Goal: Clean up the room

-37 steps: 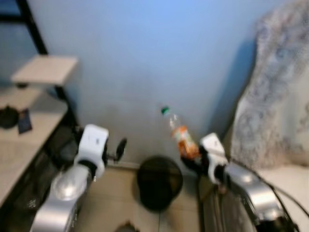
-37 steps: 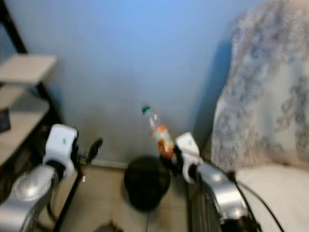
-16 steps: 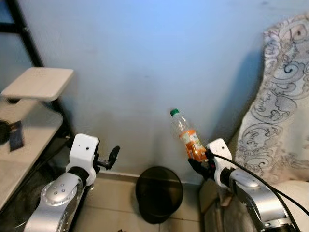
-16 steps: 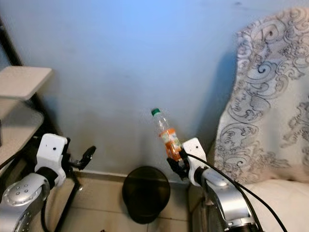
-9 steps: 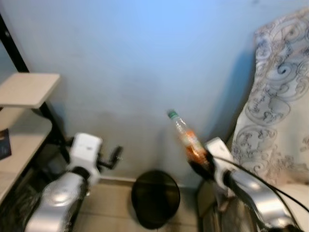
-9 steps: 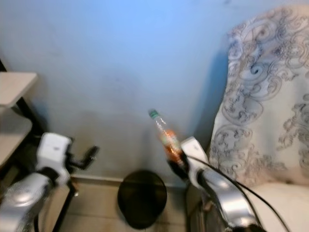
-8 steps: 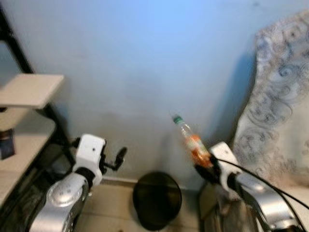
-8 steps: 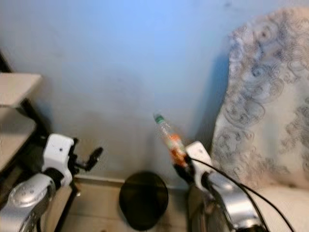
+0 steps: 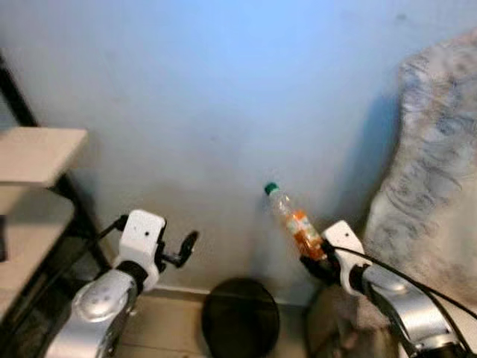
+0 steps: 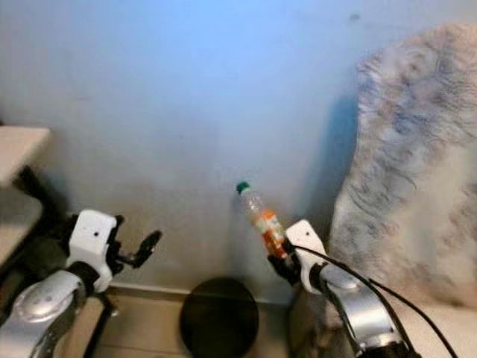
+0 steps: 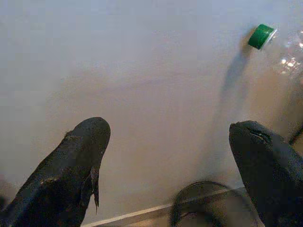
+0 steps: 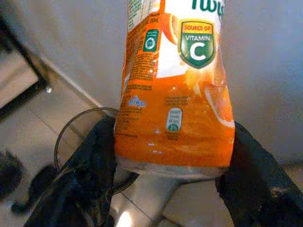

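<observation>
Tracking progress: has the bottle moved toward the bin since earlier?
No. The bottle stays above and right of the bin, in the right gripper; both the gripper and the camera shifted.

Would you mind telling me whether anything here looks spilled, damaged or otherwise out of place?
Nothing stands out. The right gripper holds the orange-labelled bottle by its base, green cap on, tilted toward the wall, above and beside the black bin on the floor. No spill shows. The left gripper is open and holds nothing.

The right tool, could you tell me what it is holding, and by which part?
An orange-labelled plastic bottle, gripped at its base by the right tool.
</observation>
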### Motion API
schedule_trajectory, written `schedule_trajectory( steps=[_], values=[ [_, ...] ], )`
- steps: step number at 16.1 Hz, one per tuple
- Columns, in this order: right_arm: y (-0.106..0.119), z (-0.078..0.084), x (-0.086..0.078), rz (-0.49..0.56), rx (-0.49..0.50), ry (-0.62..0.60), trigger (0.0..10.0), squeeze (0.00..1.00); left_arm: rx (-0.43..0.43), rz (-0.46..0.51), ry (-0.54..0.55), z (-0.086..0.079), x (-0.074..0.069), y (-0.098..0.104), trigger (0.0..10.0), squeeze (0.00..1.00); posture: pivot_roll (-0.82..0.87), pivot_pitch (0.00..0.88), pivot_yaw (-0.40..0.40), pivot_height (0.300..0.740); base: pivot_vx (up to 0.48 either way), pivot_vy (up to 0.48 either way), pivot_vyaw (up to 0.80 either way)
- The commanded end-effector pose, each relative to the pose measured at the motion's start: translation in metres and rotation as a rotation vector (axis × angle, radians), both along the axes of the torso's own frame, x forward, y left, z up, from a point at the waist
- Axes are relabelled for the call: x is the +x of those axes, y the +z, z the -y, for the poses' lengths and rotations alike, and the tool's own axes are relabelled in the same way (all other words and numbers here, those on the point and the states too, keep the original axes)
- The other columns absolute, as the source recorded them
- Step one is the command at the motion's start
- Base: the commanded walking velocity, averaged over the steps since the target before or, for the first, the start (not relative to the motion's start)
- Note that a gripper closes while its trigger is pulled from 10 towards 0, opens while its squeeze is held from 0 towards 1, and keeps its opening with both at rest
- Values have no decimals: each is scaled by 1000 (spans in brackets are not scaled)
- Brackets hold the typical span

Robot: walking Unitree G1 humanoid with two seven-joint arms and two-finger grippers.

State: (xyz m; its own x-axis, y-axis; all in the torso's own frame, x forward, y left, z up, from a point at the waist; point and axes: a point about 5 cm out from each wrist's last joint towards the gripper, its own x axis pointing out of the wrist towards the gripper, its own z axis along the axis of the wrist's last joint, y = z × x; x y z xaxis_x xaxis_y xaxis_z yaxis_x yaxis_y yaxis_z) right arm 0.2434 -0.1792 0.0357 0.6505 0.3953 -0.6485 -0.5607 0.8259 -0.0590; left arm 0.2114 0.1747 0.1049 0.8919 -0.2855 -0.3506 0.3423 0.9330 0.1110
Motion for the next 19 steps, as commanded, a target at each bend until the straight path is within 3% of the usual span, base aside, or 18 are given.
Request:
schedule_trajectory(
  steps=[1, 3, 6, 14, 19],
  values=[
    [4, -7, 7, 28, -33, 39, 10000, 0, 6, -10, -22, -1, -1, 1, 10000, 0, 143, 0, -34, 740, 0, 0, 0],
    [-5, -3, 6, -12, -127, 96, 10000, 0, 39, -49, -101, 1, -6, -4, 10000, 0, 144, 0, -35, 740, 0, 0, 0],
    [-18, -3, 9, -67, -249, 187, 10000, 0, 96, -194, -278, 1, -22, -19, 10000, 0, 139, 0, -32, 740, 0, 0, 0],
    [-66, -31, 9, -178, -504, 382, 10000, 0, 122, -275, -392, -3, -26, -24, 10000, 0, 130, 0, -29, 740, 0, 0, 0],
    [-79, -54, 2, -207, -507, 436, 10000, 0, 118, -293, -410, -3, -30, -25, 10000, 0, 132, 0, -26, 740, 0, 0, 0]
  ],
)
